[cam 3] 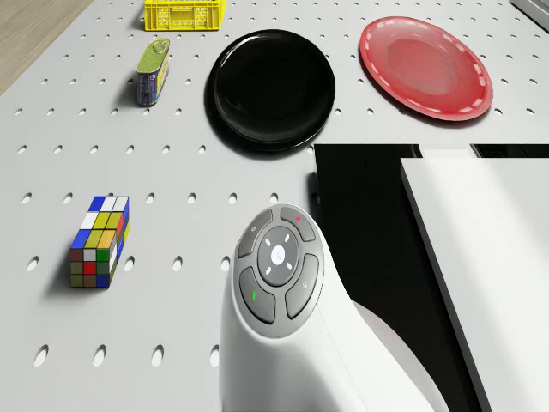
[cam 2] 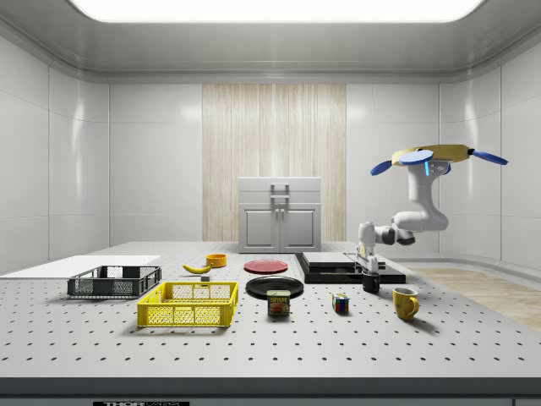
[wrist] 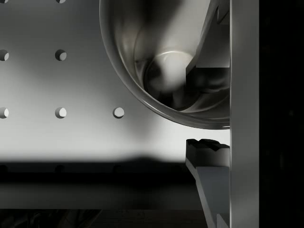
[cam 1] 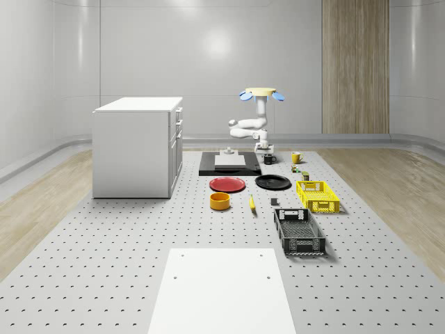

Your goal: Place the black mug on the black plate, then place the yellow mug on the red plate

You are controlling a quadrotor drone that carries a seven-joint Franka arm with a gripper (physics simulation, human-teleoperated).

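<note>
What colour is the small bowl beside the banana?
The bowl is orange-yellow; the whole-scene view shows it best.

Perforated table [cam 1: 104, 236] with plates, mugs, crates

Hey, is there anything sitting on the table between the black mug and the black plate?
Nothing visible does. The black mug, with the hand at its rim, stands beside the black slab; bare table separates it from the black plate. The can lies off to one side.
</note>
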